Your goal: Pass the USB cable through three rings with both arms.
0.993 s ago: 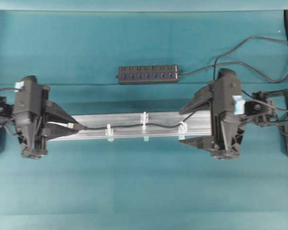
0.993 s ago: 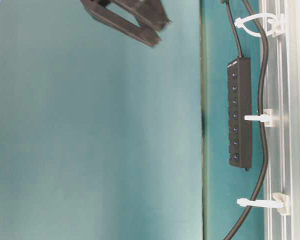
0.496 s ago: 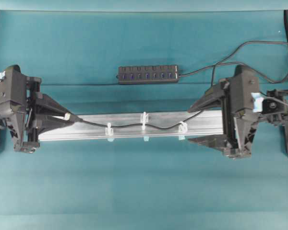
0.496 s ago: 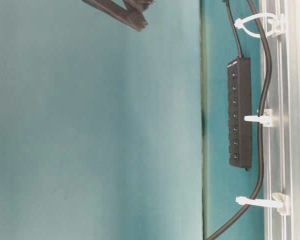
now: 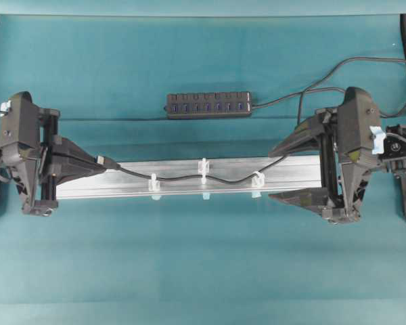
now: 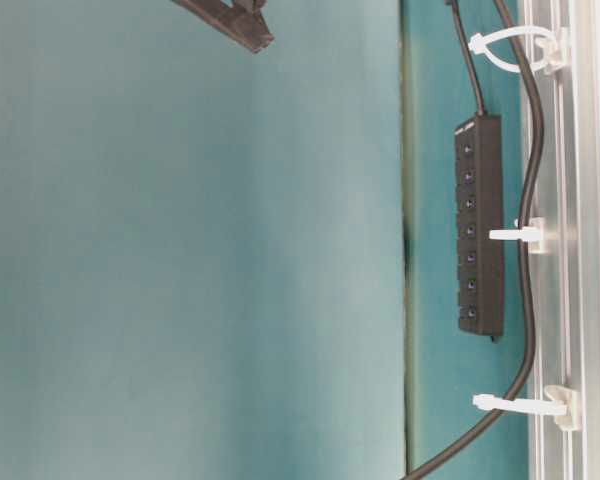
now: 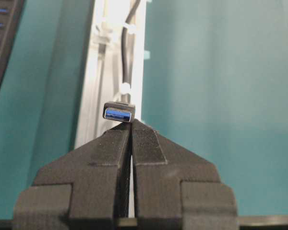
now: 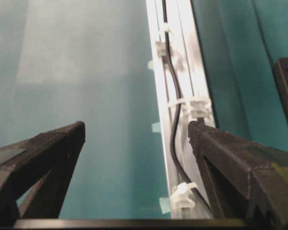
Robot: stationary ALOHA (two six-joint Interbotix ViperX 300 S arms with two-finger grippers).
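The USB cable (image 5: pixel 179 177) lies along the silver rail (image 5: pixel 291 165) and runs through all three rings (image 5: pixel 153 181) (image 5: pixel 204 167) (image 5: pixel 258 180). Its plug (image 5: pixel 107 162) sticks out over the rail near its left end. My left gripper (image 5: pixel 98 164) is shut, fingers pressed together. In the left wrist view the plug (image 7: pixel 119 111) sits just beyond the left gripper (image 7: pixel 131 122), not between the pads. My right gripper (image 5: pixel 271 176) stands wide open at the rail's right end, straddling the cable (image 8: pixel 175 120) without touching it; nothing is between the right gripper (image 8: pixel 137 129) fingers.
A black multi-port hub (image 5: pixel 208 105) lies behind the rail, its own cord trailing off to the right. The teal cloth covers the table on all sides. In the table-level view a right gripper finger (image 6: pixel 230 18) shows at the top edge.
The left gripper drew back to the left and closed fully; the plug now sits off its tips. The right arm moved to the right, still open. The cable's left part bends more.
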